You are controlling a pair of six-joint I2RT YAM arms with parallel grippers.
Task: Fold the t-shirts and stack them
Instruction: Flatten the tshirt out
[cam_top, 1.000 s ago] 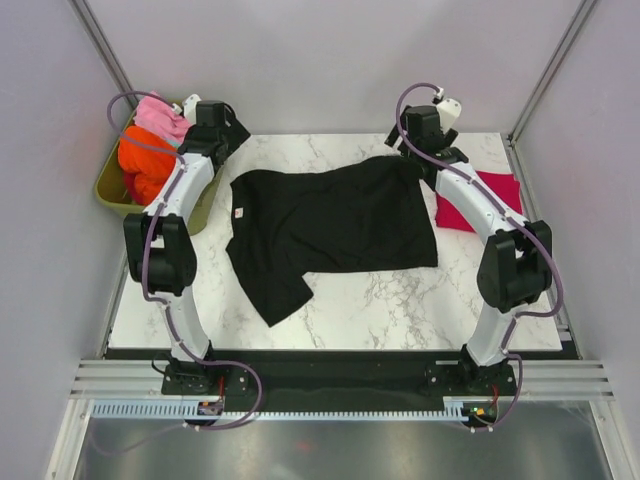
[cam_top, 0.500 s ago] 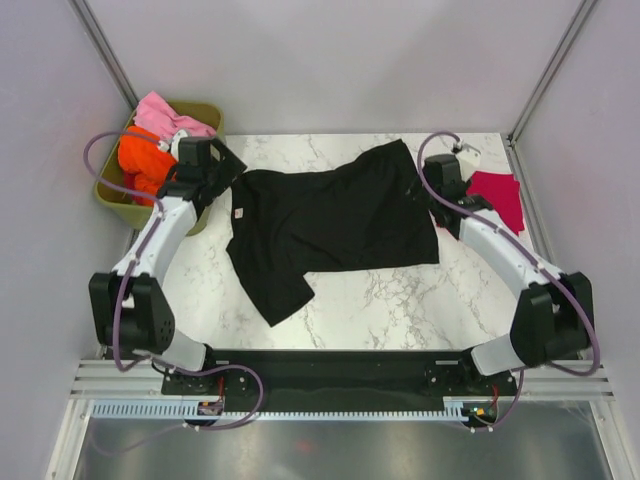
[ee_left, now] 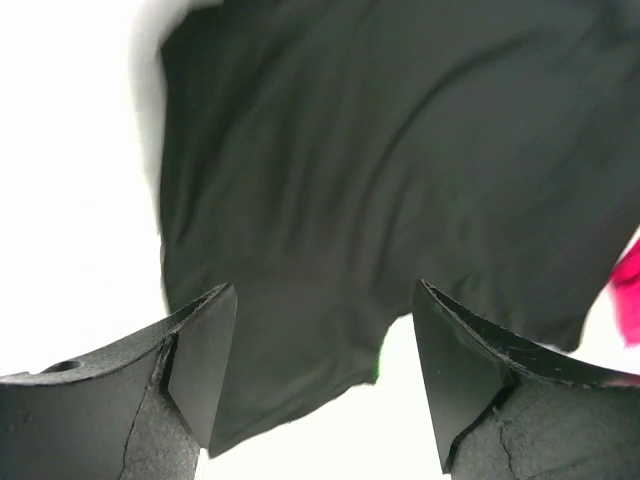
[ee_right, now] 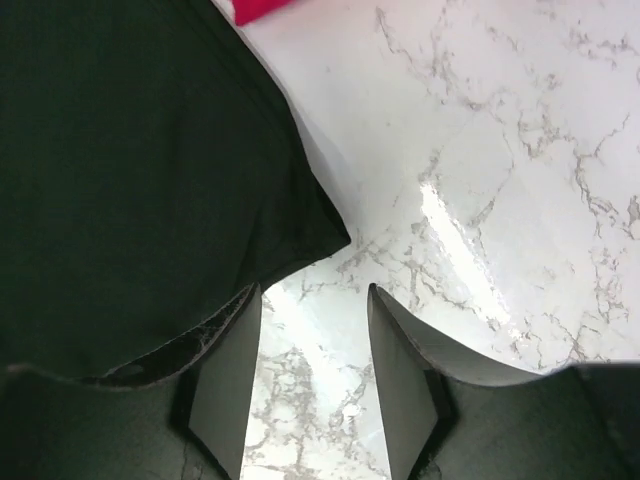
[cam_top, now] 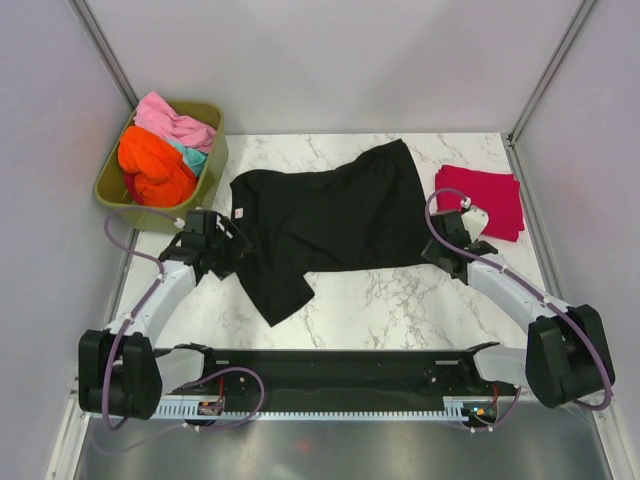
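Note:
A black t-shirt [cam_top: 330, 220] lies spread flat on the marble table, its small neck label at the left edge and one sleeve hanging toward the front. A folded crimson shirt [cam_top: 487, 201] lies at the back right. My left gripper [cam_top: 228, 252] is open and empty at the black shirt's left side; its wrist view shows the black shirt [ee_left: 380, 170] under the spread jaws. My right gripper [cam_top: 440, 250] is open and empty at the shirt's front right corner [ee_right: 320, 245]. Orange, pink and teal shirts sit in the tub.
An olive-green tub [cam_top: 205, 180] stands at the back left with the orange shirt [cam_top: 150, 170], pink shirt [cam_top: 170, 118] and a bit of teal shirt [cam_top: 195, 157]. Grey walls with slanted metal posts enclose the table.
Both arms have drawn back from the far edge toward the front and lowered. The shirt's back right corner now lies flat and released. The crimson shirt and the tub's contents are uncovered.

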